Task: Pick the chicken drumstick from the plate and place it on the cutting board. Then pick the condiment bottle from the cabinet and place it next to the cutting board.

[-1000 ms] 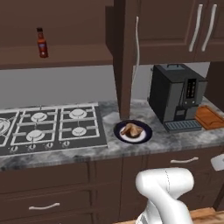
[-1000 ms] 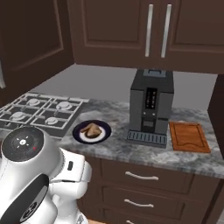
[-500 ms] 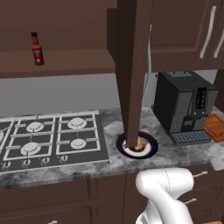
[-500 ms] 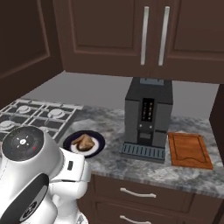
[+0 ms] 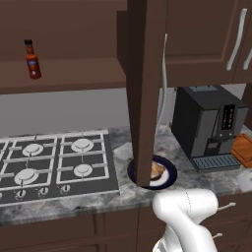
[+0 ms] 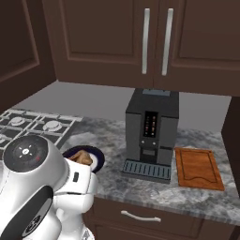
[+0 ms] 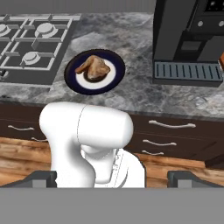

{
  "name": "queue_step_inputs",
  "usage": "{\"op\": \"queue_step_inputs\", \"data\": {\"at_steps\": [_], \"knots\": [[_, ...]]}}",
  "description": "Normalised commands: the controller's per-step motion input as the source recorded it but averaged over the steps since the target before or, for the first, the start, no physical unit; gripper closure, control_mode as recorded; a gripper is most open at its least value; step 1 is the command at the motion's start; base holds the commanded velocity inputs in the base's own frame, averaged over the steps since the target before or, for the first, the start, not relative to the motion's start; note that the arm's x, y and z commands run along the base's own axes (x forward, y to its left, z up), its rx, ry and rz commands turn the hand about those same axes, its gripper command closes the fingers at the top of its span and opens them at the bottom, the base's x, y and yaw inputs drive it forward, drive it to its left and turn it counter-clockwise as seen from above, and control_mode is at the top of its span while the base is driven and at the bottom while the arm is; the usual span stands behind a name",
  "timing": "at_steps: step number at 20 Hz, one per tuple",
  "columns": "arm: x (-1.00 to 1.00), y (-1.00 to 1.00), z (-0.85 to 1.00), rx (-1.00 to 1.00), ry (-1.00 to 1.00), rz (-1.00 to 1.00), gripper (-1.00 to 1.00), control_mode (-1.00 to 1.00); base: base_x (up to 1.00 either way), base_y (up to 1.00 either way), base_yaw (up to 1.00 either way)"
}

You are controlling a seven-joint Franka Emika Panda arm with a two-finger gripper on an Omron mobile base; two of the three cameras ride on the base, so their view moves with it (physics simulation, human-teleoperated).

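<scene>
1. Nothing done yet: chicken drumstick point(image 7: 93, 68) lies on the plate point(image 7: 71, 81), left of the coffee machine point(image 6: 151, 131).
2. Cutting board point(image 6: 197, 168) bare, right of the machine.
3. Condiment bottle point(image 5: 32, 59) up on the cabinet point(image 5: 146, 88) shelf.
4. Gripper point(image 7: 112, 179) wide open, holding nothing.
5. Grey stone bench point(image 6: 187, 197), stove point(image 5: 54, 165) on the left.

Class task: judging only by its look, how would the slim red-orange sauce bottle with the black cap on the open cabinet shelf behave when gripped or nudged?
The slim red-orange sauce bottle stands upright, tall for its narrow base, so a sideways nudge would probably tip it. It looks rigid and smooth, so it might slip in a loose grip. Its small size suggests it is light.
</scene>
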Motion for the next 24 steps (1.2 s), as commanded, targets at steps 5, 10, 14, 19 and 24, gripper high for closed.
{"op": "queue_step_inputs", "data": {"at_steps": [5,10,14,19,24], "knots": [[0.00,0.00,0.00,0.00,0.00,0.00,-1.00,1.00,0.33,-0.31,0.00],[0.00,0.00,0.00,0.00,0.00,0.00,-1.00,1.00,0.12,-0.08,0.00],[0.01,0.00,0.00,0.00,0.00,0.00,-1.00,-1.00,0.03,0.00,0.00],[0.02,0.11,-0.19,0.00,0.07,0.00,-1.00,-1.00,0.00,0.00,0.00],[0.03,0.30,-0.21,0.00,0.11,0.02,-1.00,-1.00,0.00,0.00,0.00]]}}
